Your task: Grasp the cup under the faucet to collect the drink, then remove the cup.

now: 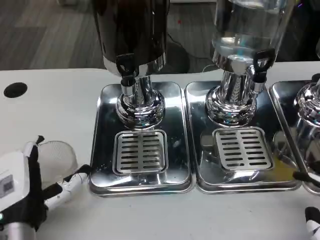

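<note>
A clear plastic cup (57,154) stands on the white table at the lower left, left of the trays. My left hand (22,187) is closing around it, with the black thumb on its left side and the white fingers (70,184) along its near side. The dark dispenser's black faucet (127,66) hangs above the left tray's slotted grille (141,151), and nothing stands on that grille. Of my right hand (312,220), just the fingertips show at the lower right corner, too little to tell how they lie.
Two shiny steel drip trays (105,135) (200,165) sit side by side, each with a chrome dispenser base. The clear dispenser's faucet (260,62) is over the right grille (242,148). A third tray (280,95) is cut off at the right. A black hole (15,89) marks the table's far left.
</note>
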`<state>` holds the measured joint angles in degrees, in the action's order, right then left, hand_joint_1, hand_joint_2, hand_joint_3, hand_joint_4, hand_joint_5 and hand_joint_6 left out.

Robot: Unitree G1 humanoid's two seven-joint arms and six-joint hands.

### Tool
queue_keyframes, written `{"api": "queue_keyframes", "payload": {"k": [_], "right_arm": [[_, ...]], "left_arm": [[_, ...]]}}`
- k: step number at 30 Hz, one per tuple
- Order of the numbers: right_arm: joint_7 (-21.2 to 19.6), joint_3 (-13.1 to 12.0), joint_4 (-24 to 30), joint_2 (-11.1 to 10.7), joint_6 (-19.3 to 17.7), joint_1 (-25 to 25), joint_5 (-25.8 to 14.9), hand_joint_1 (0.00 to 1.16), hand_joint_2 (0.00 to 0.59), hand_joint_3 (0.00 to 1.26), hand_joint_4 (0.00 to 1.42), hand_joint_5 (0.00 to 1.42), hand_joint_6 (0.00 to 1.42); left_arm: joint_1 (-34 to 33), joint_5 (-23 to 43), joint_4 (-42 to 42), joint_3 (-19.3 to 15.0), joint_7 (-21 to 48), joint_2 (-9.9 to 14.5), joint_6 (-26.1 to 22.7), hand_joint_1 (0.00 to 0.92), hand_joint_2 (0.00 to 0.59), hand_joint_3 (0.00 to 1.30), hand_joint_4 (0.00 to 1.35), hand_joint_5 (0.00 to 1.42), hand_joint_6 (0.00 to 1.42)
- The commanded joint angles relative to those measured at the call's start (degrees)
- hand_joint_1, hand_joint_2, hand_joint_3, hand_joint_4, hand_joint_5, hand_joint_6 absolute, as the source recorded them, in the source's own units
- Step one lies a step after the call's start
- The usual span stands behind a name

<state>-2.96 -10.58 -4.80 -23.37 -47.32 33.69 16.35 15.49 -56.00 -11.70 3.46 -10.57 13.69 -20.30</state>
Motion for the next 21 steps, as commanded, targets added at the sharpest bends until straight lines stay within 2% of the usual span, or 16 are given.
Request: {"api": "queue_keyframes", "payload": {"k": [1, 6, 12, 21], "right_arm": [[0.36, -0.44, -1.06, -0.02, -1.32, -0.37, -1.21, 0.43, 0.499, 0.24, 0.07, 0.04, 0.0], [0.66, -0.3, -1.99, 0.02, -1.78, -0.82, -1.68, 0.43, 0.499, 0.24, 0.07, 0.04, 0.0], [1.04, -0.22, -2.18, 0.14, -2.25, -1.16, -1.69, 0.43, 0.499, 0.24, 0.07, 0.04, 0.0], [1.36, 0.16, -2.08, 0.42, -2.23, -1.13, -1.22, 0.43, 0.499, 0.24, 0.07, 0.04, 0.0]], "left_arm": [[-0.71, -2.09, -0.29, 1.24, -0.51, 0.97, -1.04, 0.363, 0.094, 0.24, 0.27, 0.57, 0.83], [-0.86, -2.65, -0.64, 1.92, -0.67, 1.41, -1.6, 0.366, 0.095, 0.28, 0.32, 0.6, 0.85], [-0.3, -3.85, -1.46, 2.53, -3.02, 1.4, -1.51, 0.395, 0.124, 0.42, 0.5, 0.75, 0.96], [1.71, -2.94, -5.92, 1.36, -5.56, 1.71, 0.43, 0.394, 0.128, 0.45, 0.53, 0.79, 0.97]]}}
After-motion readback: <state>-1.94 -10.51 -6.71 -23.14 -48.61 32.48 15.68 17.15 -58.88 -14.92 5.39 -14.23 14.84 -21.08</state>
